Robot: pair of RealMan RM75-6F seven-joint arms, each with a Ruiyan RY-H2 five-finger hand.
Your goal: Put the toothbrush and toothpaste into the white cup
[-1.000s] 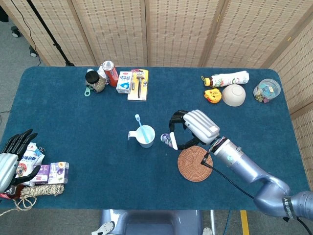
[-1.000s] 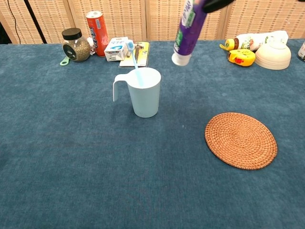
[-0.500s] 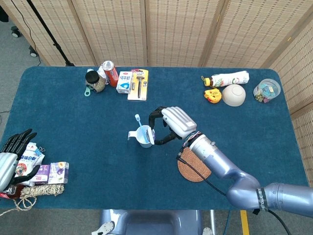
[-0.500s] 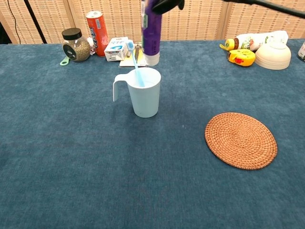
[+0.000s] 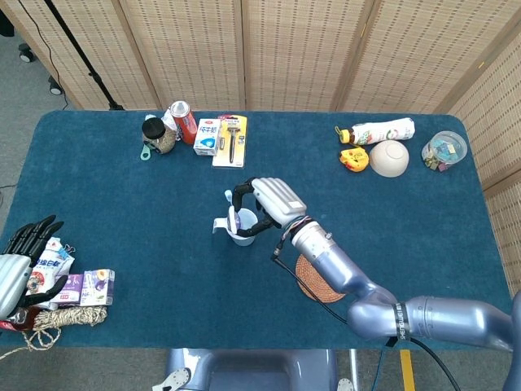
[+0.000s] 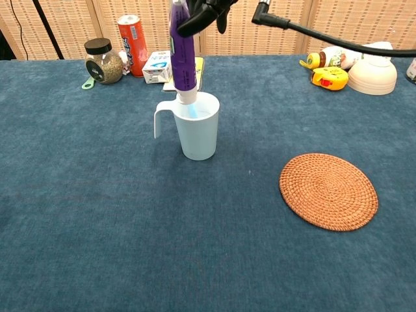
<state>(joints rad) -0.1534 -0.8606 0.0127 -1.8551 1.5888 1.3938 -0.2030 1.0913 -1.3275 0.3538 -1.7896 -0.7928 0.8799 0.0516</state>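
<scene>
The white cup [image 6: 198, 136] stands mid-table, handle to the left; the head view shows the cup [image 5: 241, 237] partly under my right hand [image 5: 269, 202]. That hand [image 6: 207, 9] grips a purple toothpaste tube [image 6: 182, 55] upright, its white cap down and level with the cup's rim. A blue toothbrush [image 5: 229, 195] leans in the cup, head sticking out toward the back. My left hand [image 5: 20, 262] hovers above the table's near left corner, fingers spread, holding nothing.
A round woven coaster [image 6: 328, 190] lies right of the cup. Along the back edge stand a jar [image 6: 102, 62], a red can [image 6: 131, 36], a small box [image 6: 158, 66], a white bowl [image 6: 372, 76] and a yellow toy [image 6: 328, 77]. Packets and twine [image 5: 77, 301] lie by my left hand.
My right hand has carried the toothpaste tube leftward and down, from right of the cup to directly over its mouth. The left hand has stayed put.
</scene>
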